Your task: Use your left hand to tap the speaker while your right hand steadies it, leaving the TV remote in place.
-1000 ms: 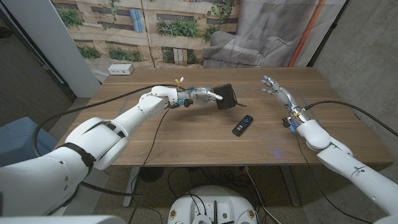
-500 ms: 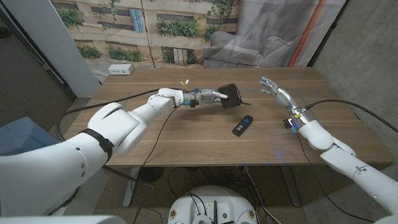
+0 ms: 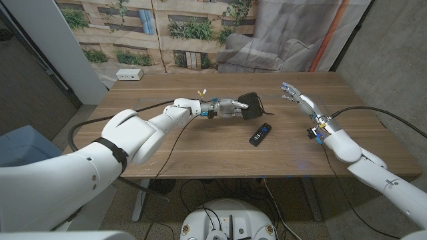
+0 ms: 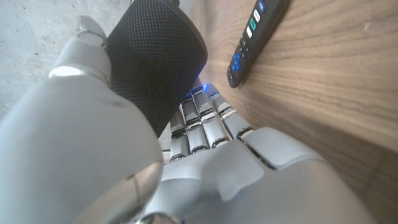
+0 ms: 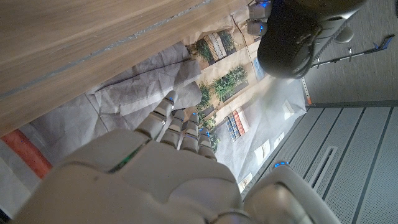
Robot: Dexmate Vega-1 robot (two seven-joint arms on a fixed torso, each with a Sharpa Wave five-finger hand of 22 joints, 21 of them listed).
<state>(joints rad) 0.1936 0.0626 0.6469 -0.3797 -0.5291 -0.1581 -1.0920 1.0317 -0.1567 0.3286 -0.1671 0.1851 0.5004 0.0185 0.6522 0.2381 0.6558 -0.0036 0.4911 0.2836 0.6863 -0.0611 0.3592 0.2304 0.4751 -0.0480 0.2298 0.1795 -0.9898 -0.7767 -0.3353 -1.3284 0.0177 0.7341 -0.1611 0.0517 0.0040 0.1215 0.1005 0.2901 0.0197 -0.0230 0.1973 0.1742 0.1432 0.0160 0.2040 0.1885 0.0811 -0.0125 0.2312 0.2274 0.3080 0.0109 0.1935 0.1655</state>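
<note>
The black mesh speaker [image 3: 251,104] is held above the wooden table [image 3: 200,143] near its middle. My left hand [image 3: 229,105] reaches it from the left and grips it. In the left wrist view the speaker [image 4: 155,56] sits between the thumb and the curled fingers [image 4: 202,118] of the left hand [image 4: 186,168]. The black TV remote [image 3: 261,134] lies on the table just in front of the speaker, apart from both hands, and the remote [image 4: 256,36] lies beside the speaker. My right hand [image 3: 294,95] hovers open to the right of the speaker, a gap away. From the right hand [image 5: 155,168], the speaker [image 5: 291,38] is seen close up.
A white box [image 3: 129,75] sits at the table's far left corner. Black cables [image 3: 167,143] trail across the table's left half from my left arm. A thin cord runs from the speaker to the right. A draped backdrop hangs behind the table.
My left arm has stretched further right, carrying the speaker a little to the right and setting it more upright. The right hand has barely shifted. The remote has stayed put.
</note>
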